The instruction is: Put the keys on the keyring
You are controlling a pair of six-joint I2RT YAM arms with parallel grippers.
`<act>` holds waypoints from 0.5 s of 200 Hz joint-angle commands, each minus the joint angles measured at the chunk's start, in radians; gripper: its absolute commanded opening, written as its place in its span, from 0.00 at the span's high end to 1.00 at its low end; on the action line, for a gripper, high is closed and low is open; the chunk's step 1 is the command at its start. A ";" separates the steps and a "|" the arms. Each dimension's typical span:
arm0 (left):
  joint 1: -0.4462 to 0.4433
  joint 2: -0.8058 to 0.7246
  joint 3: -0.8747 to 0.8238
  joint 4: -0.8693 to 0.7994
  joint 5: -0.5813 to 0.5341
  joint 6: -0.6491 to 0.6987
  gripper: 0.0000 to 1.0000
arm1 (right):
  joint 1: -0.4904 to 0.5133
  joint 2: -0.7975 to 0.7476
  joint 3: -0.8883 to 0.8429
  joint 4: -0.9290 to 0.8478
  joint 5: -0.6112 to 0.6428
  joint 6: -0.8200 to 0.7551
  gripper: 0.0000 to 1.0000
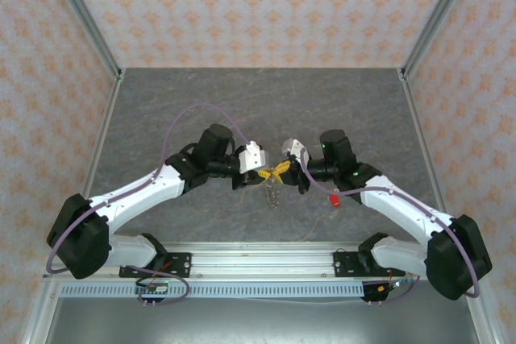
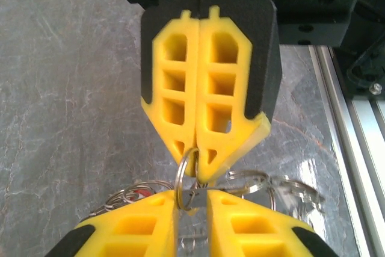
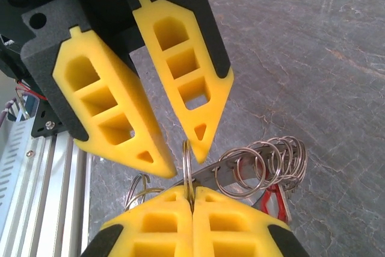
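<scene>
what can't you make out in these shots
Top view: cluster of thin silver wire rings, too small to count or to tell keys from rings.
Left wrist view: that cluster, partly hidden behind the yellow-fingered left tool.
Right wrist view: red plastic key head, partly behind the right tool; which ring it hangs on is unclear.

- Table (image 1: 258, 102): grey, marbled with paler veins.
- Walls (image 1: 258, 6): pale pink, patterned with a repeating orange floral motif.
- Frame posts (image 1: 85, 14): plain grey metal.
- Arms (image 1: 133, 195): white shells with black joints and black bases.
- Cables (image 1: 200, 107): lilac.
- Left gripper (image 3: 183, 162): 2 yellow fingers with black backs.
- Right gripper (image 3: 191, 200): 2 yellow fingers, black at the outer corners.
- Ring (image 3: 187, 179): shiny silver.
- Bunch of rings (image 3: 271, 157): the same silver.
- Key (image 3: 274, 200): red head.
- Rail (image 1: 258, 257): silver, with a white toothed strip along it.
</scene>
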 commanded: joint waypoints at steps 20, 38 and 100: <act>-0.033 0.009 0.077 -0.129 -0.038 0.091 0.79 | 0.002 -0.016 0.078 -0.075 0.016 -0.084 1.00; -0.042 0.020 0.088 -0.129 -0.045 0.090 0.79 | 0.005 -0.015 0.083 -0.083 0.015 -0.091 1.00; -0.043 0.041 0.109 -0.119 -0.050 0.075 0.80 | 0.011 -0.003 0.097 -0.098 0.017 -0.107 1.00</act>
